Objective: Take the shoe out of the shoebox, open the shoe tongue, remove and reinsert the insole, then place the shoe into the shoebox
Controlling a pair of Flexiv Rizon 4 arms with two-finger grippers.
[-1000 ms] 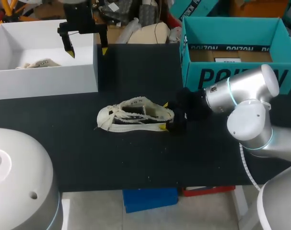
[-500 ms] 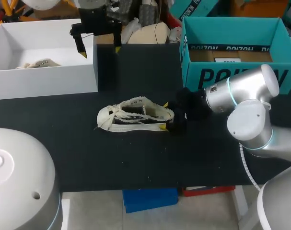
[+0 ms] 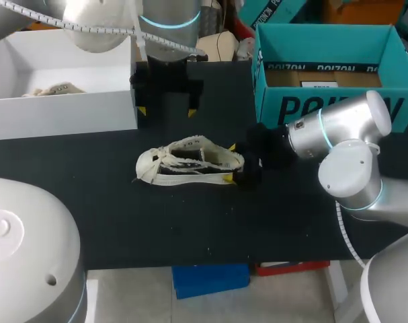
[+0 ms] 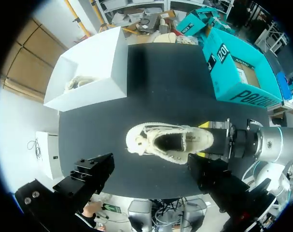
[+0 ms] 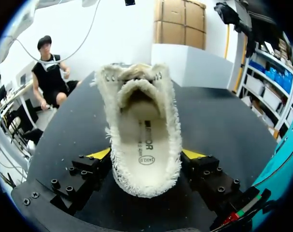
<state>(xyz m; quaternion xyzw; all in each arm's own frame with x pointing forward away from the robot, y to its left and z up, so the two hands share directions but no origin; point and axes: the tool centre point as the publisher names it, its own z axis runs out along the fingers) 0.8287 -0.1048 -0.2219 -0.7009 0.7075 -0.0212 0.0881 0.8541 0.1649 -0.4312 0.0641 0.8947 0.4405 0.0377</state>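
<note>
- My right gripper (image 3: 230, 162) stays clamped on the heel of the shoe (image 3: 189, 161), which sits mid-table (image 3: 190, 222) and has not moved. The insole (image 5: 145, 145) is still inside.
- Just beyond the shoe, my left gripper (image 3: 167, 112) hovers with its fingers wide apart and empty. It has swung over from the white box (image 3: 62, 114). I judge that the shoe is out and opening the tongue comes next.
- At the far left, the white box holds a cream shoe-like item (image 3: 52, 89).
- At the far right, the teal shoebox (image 3: 274, 101) holds only a cardboard sheet (image 3: 324, 79).
</note>
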